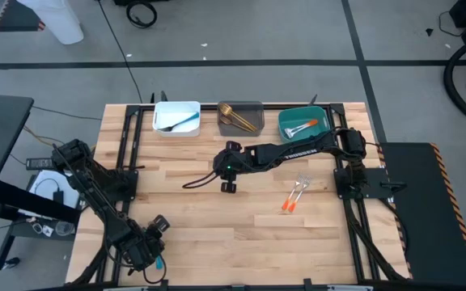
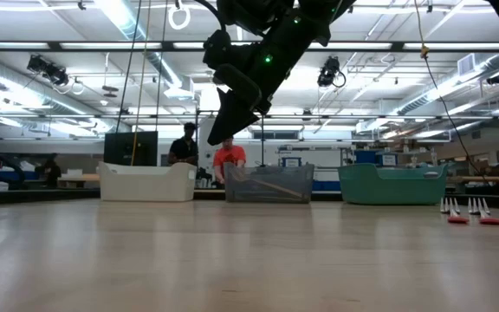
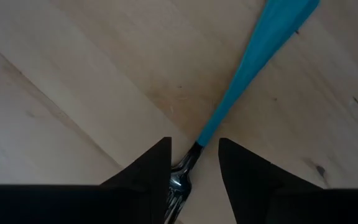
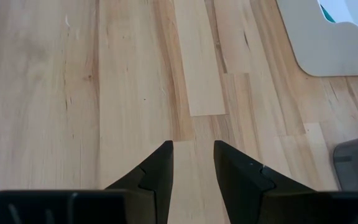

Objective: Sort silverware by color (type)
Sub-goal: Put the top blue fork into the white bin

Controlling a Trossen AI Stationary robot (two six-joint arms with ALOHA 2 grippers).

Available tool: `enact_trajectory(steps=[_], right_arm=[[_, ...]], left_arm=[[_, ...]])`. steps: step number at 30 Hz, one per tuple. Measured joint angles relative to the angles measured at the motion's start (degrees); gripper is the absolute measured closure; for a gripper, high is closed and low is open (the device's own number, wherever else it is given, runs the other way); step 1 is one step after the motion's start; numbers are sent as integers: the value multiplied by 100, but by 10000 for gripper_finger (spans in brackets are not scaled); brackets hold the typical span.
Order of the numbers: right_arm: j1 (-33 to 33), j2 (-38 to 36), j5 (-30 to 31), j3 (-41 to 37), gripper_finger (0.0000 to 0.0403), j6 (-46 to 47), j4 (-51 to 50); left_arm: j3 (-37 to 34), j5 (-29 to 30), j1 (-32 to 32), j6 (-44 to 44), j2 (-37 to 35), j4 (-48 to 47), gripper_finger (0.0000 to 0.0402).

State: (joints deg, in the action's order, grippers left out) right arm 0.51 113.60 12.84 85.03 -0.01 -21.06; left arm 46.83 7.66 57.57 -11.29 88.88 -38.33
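Observation:
A fork with a blue handle (image 3: pixel 253 62) lies flat on the wooden table near its front left corner (image 1: pixel 161 263). My left gripper (image 3: pixel 194 144) points down over it and is open. Its two fingers stand on either side of the fork's neck, where the blue handle meets the silver head (image 3: pixel 180 180), and I see no hold. Two forks with orange handles (image 1: pixel 295 196) lie on the table's right half. My right gripper (image 1: pixel 229 184) hangs open over the table's middle, with only bare wood between its fingers (image 4: pixel 193 149).
Three bins stand along the far edge. The white one (image 1: pixel 176 118) holds a blue-handled piece, the grey one (image 1: pixel 241 117) holds gold pieces, and the teal one (image 1: pixel 302 125) holds orange-handled pieces. Two people (image 2: pixel 206 156) stand in the room beyond the table.

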Motion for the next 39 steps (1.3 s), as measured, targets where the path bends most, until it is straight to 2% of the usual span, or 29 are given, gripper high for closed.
enact_trajectory(steps=[15,23,27,32,39], right_arm=[[-4,0,-23,-2,277,7,47],[-4,0,-74,-2,277,7,87],[-4,0,-79,-2,277,7,87],[-4,0,-98,-2,277,7,87],[-4,0,-107,-2,277,9,87]], left_arm=[[0,241,208,-7,0,1,264],[0,118,208,-6,0,-1,332],[0,41,208,-8,0,-25,349],[0,20,208,-29,0,-39,346],[-2,154,213,280,0,-106,312]])
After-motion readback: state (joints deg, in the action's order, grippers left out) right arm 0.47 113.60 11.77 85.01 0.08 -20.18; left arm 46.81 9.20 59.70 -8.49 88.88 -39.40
